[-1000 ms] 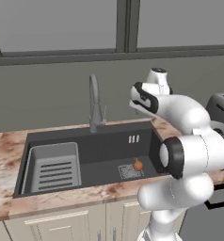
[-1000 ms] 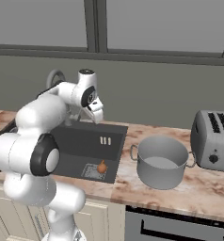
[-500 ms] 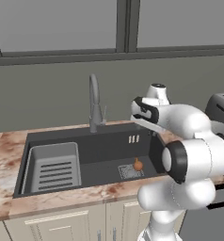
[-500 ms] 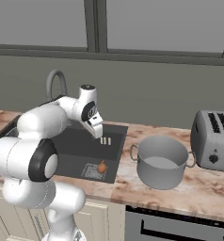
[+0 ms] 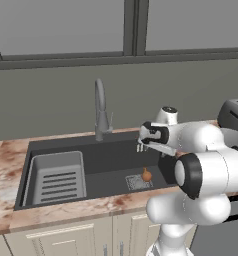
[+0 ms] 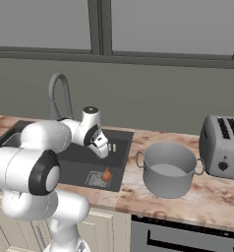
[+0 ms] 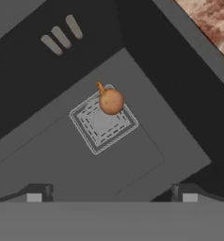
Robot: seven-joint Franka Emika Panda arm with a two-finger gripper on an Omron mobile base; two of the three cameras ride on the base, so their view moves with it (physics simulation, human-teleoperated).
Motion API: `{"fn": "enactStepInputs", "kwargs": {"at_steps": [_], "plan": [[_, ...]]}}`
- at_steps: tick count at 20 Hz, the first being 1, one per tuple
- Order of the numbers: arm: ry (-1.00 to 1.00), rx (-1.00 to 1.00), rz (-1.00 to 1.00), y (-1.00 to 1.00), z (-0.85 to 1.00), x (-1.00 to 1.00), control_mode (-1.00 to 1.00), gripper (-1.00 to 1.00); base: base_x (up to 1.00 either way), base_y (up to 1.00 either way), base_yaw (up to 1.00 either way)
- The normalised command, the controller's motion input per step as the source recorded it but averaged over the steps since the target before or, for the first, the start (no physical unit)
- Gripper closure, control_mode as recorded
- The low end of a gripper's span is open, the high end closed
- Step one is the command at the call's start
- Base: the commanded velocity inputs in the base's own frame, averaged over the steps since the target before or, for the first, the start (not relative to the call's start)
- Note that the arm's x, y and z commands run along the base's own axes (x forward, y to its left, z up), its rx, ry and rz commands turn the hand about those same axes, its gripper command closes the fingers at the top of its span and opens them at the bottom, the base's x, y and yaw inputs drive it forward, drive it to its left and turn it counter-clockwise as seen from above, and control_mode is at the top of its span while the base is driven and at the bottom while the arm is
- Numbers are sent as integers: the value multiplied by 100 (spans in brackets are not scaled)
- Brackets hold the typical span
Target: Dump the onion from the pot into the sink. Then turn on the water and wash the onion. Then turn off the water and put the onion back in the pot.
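Orange-brown onion point(image 7: 111, 101) on the drain grate point(image 7: 103, 123) at its edge, in the dark sink point(image 5: 111, 162); pot point(image 6: 169, 170) on the counter beside it. My claw point(image 7: 112, 194) above the basin, fingers spread, grasping nothing.

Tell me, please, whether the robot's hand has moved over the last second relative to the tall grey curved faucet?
Yes. In the left base view the hand has dropped from level with the grey curved faucet's upper part to near its base, over the dark charcoal sink.
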Motion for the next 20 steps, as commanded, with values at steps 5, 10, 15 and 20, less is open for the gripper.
{"fn": "enactStepInputs", "kwargs": {"at_steps": [5, 10, 15, 20], "plan": [[-1, 0, 14, 0, -44, 16, -100, -100, 0, 0, 0], [0, -6, 11, 0, -38, 18, -100, -100, 0, 0, 0], [0, -12, 6, 0, -33, 9, -100, -100, 0, 0, 0], [0, -12, 3, 0, -29, 1, -100, -100, 0, 0, 0]]}}
